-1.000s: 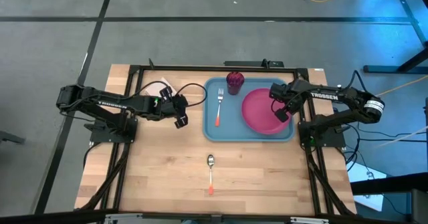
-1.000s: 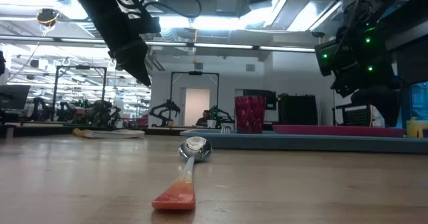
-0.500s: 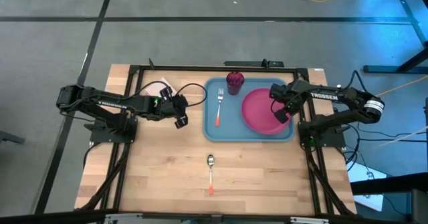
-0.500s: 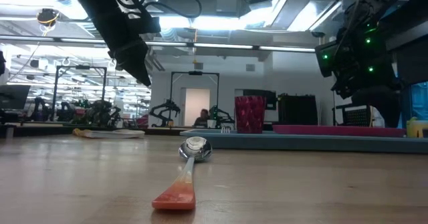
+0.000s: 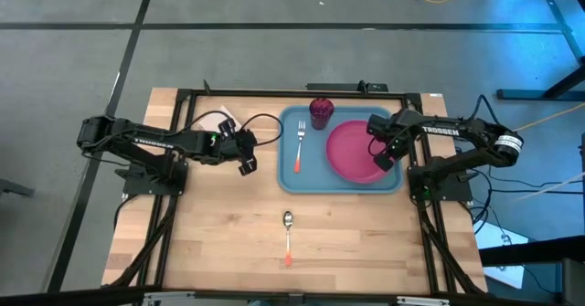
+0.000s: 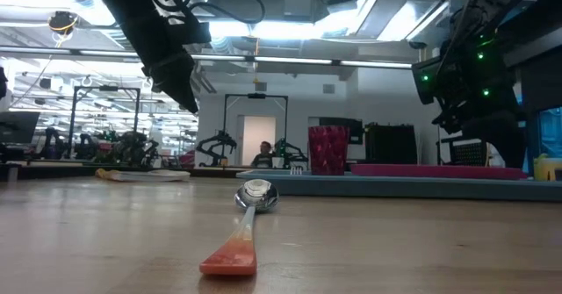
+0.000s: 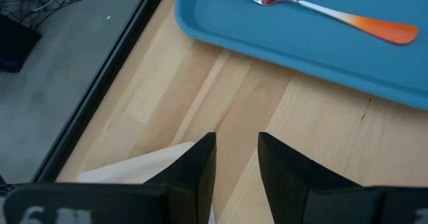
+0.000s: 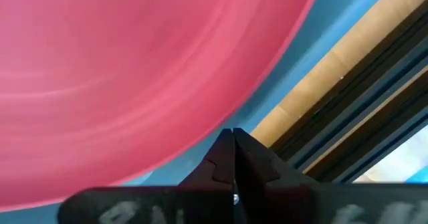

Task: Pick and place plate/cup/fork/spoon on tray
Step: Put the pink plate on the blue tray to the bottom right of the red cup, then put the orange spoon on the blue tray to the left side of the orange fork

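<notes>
spoon: lower middle, alone on bare wood
right gripper: pinched closed, empty, covering plate edge
left gripper: narrow gap, nothing held

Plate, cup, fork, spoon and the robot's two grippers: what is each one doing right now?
plate: lying flat in the tray.
cup: standing upright in the tray.
fork: lying in the tray.
spoon: lying on the table, outside the tray.
left gripper: slightly open, empty, above the table beside the tray.
right gripper: shut, empty, over the plate's edge.
</notes>
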Robot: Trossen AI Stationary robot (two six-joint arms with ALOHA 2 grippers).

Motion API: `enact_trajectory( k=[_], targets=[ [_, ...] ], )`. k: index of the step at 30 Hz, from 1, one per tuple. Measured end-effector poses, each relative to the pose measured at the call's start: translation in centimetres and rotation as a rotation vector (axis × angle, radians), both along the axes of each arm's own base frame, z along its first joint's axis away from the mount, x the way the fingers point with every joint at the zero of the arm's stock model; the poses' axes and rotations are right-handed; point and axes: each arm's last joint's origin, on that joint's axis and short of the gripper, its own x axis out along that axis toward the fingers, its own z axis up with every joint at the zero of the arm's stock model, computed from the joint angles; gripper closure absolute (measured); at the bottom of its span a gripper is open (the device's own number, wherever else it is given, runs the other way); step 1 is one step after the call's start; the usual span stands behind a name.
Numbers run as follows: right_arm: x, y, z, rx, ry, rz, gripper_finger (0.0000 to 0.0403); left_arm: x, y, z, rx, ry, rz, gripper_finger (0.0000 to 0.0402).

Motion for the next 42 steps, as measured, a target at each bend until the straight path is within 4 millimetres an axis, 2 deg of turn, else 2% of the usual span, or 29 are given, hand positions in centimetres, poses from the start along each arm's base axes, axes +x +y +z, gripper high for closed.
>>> enact_trajectory(
  k=[23, 26, 34, 38, 42],
  targets=[
    [0.9, 0.8, -0.1, 0.136, -0.123, 0.112, 0.0399, 0.0, 0.0, 0.0, 0.0, 0.0, 0.0, 0.0298],
    [0.7, 1.0, 0.0, 0.134, -0.091, 0.077, 0.0399, 0.0, 0.0, 0.0, 0.0, 0.0, 0.0, 0.0298],
    [0.8, 1.1, 3.2, 0.05, 0.081, -0.012, 0.0398, 0.0, 0.0, 0.0, 0.001, 0.0, 0.001, 0.0298],
    [1.6, 1.2, 4.9, 0.03, 0.062, -0.072, 0.0398, 0.0, 0.0, 0.0, 0.001, 0.0, 0.001, 0.0298],
    [2.5, 1.6, 6.4, 0.079, -0.007, -0.154, 0.0398, 0.0, 0.0, 0.0, 0.001, 0.0, 0.001, 0.0298]
  ],
)
